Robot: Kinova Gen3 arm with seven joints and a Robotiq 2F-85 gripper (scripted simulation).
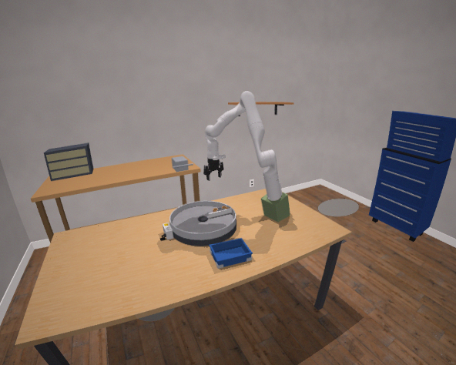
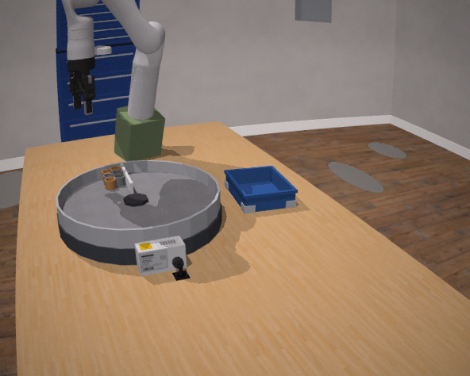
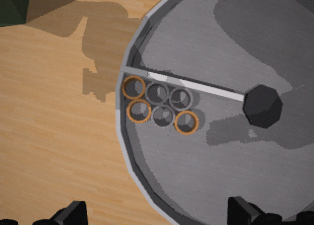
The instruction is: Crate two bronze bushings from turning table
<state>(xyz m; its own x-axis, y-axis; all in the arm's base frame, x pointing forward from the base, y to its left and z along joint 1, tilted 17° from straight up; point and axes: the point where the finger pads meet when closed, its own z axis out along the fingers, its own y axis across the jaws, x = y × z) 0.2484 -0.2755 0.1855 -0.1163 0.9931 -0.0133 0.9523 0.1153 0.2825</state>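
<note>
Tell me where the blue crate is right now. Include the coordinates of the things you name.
In the exterior view, the blue crate (image 1: 231, 260) (image 2: 267, 201) sits on the wooden table, just right of the round turning table (image 1: 202, 236) (image 2: 102, 236).

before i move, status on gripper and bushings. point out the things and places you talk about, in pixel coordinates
Gripper (image 1: 214, 175) (image 2: 82, 109) (image 3: 157, 216) open, empty, above turning table (image 1: 202, 236) (image 2: 102, 239) (image 3: 120, 114). Three bronze bushings (image 2: 110, 184) (image 3: 138, 121) there, none in crate (image 1: 231, 259) (image 2: 263, 200). Grey bushings (image 2: 119, 180) (image 3: 163, 126) packed against them; divider (image 1: 219, 213) (image 2: 127, 179) (image 3: 200, 86) close.

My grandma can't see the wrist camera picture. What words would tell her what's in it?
Six round bushings, three bronze and three gray, huddle beside a pale divider bar inside a gray turning table. Below them, the robot's open black pincer shows at the picture's bottom edge.
</note>
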